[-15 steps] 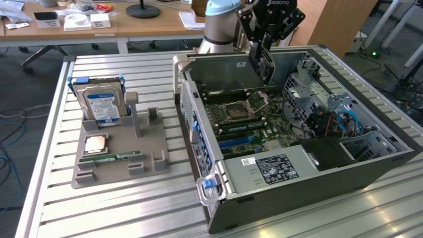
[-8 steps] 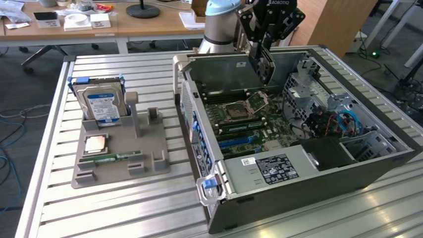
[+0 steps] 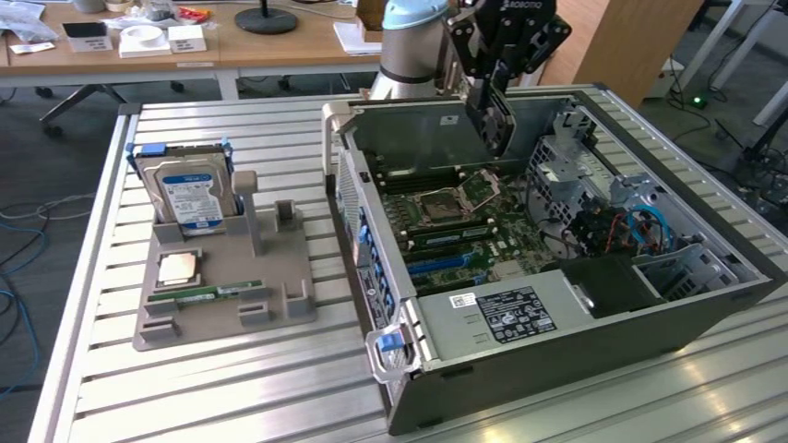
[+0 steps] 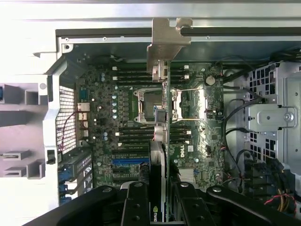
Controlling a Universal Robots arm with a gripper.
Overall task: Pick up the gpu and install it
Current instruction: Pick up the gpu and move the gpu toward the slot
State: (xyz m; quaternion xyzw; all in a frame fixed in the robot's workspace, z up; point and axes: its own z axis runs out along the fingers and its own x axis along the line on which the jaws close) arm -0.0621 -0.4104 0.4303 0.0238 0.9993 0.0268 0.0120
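While one hard drive point(image 3: 187, 194) is standing aside, the hand point(image 4: 163, 187) is pinching one gpu point(image 3: 490, 125) edge-down over the open case point(image 3: 689, 305).

A: What does the arm look like?
B: A silver-grey cylindrical robot arm point(image 3: 407, 65) with a pale blue joint cap point(image 3: 412, 11).
A: And its end?
B: A matte black metal gripper point(image 3: 489, 83) with white lettering on its body. It has chunky linked fingers point(image 4: 136, 202) studded with round pivot pins, rounded at the joints and faintly glossy.

gpu point(image 4: 161, 136) end hidden in tool point(image 4: 162, 202), arm point(image 3: 412, 37) cropped
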